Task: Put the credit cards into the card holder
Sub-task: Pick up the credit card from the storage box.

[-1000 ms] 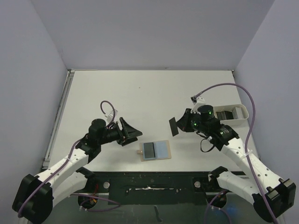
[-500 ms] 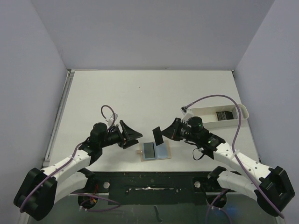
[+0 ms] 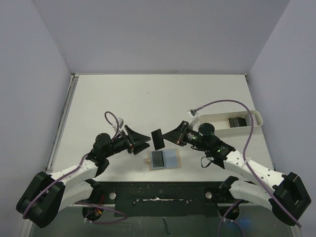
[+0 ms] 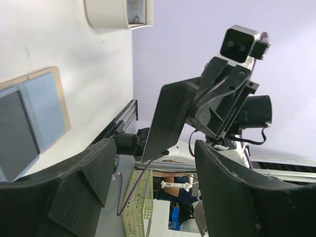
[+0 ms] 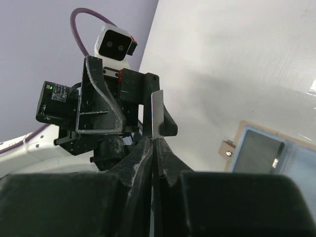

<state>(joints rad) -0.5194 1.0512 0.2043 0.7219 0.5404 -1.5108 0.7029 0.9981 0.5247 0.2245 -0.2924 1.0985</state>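
Right gripper (image 5: 154,148) at bottom centre, dark jaws pinched tight on a card (image 5: 157,116). Card stands near upright, seen edge-on as a thin pale strip. Just behind it the left gripper (image 5: 131,106) faces the lens, jaws spread wide; card top overlaps its finger (image 5: 165,121) on that side, contact unclear. White cam housing (image 5: 114,44) w/ two lenses sits on top of that gripper, purple cable (image 5: 86,19) arcing above. Card holder (image 5: 294,160) lies open on the white table (image 5: 237,59) at lower right: tan rim, snap stud (image 5: 228,153), light blue lining, dark pocket (image 5: 256,150). Violet wall (image 5: 49,29) in bg, left.
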